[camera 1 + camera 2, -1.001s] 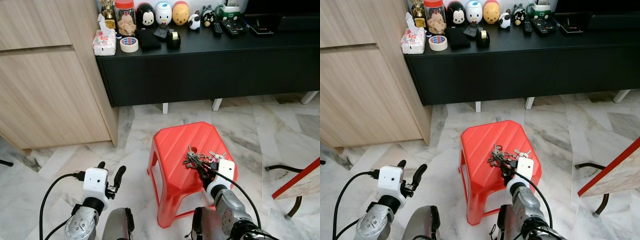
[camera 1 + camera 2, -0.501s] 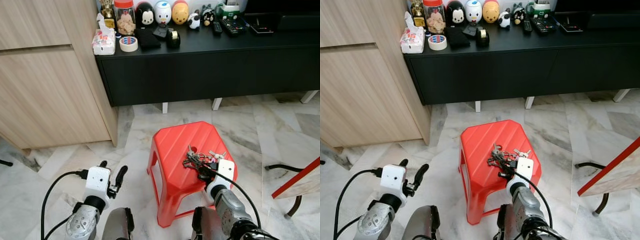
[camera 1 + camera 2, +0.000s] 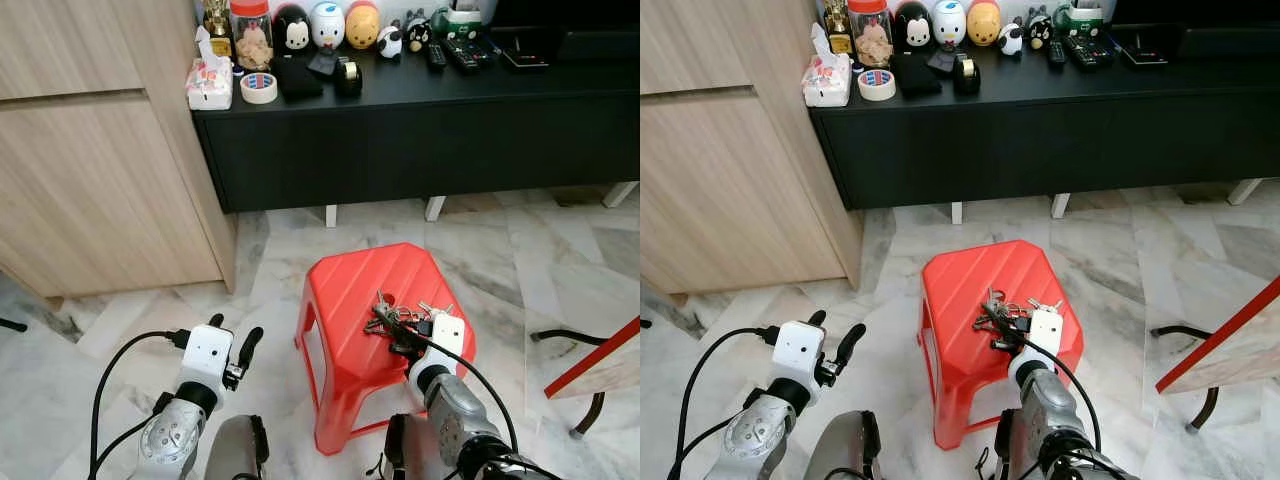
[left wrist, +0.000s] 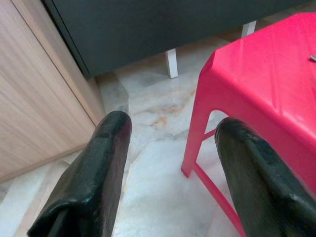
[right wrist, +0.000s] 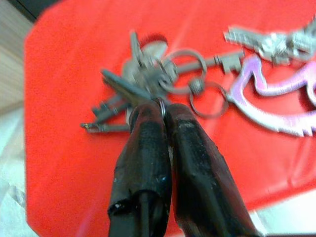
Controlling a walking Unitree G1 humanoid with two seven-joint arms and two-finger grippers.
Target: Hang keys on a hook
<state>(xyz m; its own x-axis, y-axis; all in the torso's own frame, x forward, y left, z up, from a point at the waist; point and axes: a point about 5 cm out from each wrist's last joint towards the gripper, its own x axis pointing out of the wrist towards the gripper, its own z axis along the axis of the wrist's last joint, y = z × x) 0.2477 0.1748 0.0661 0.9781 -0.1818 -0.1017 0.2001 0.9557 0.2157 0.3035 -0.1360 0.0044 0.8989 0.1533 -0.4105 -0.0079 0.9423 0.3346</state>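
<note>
We see our two silver arms, each carrying a white boxy camera block behind a tool of two long black fingers: left tool (image 3: 232,340), right tool (image 5: 162,109). Black cables loop from both wrists.

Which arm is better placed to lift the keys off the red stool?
Right. The right gripper is already shut on the bunch of metal keys atop the red plastic stool; the left gripper hangs open beside the stool.

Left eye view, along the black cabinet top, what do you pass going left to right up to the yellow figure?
Tissue pack → tape roll → black penguin figure → white figure → yellow figure.
</note>
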